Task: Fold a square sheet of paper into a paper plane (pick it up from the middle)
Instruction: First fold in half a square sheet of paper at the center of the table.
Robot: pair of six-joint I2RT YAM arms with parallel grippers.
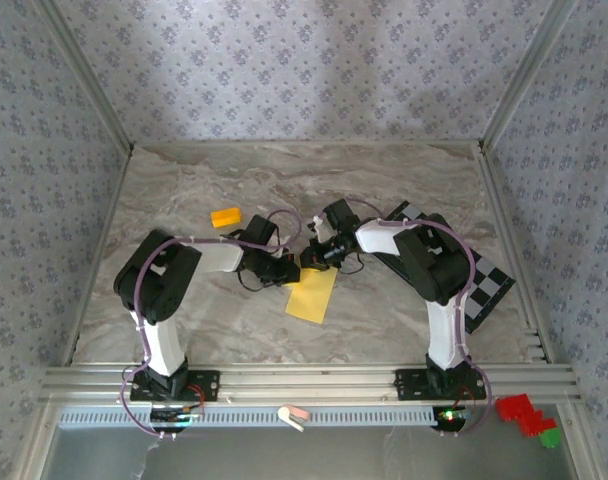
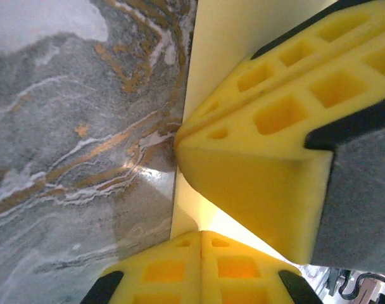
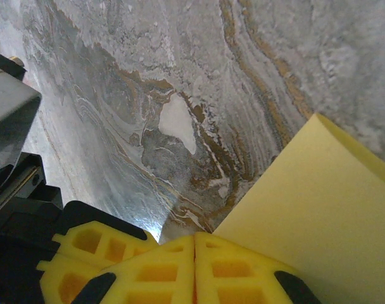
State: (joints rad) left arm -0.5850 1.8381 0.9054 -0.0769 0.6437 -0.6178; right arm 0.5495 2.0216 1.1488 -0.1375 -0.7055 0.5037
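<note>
Top external view: on the marble worktop (image 1: 384, 320), left gripper (image 1: 294, 267) and right gripper (image 1: 317, 255), both pressed together, meet at the far edge of the square sheet of paper (image 1: 312, 296), apparently pinching it.

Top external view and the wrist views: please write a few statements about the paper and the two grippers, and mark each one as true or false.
1. The square sheet of paper, the orange block and the checkered board all lie on the table. True.
2. The orange block rests on the paper. False: it lies apart, to the left of it and farther back.
3. The left gripper and the right gripper are both at the paper's far end. True.
4. The left gripper is wide open. False: it is shut.
5. The checkered board lies at the table's left side. False: it lies at the right side.
</note>
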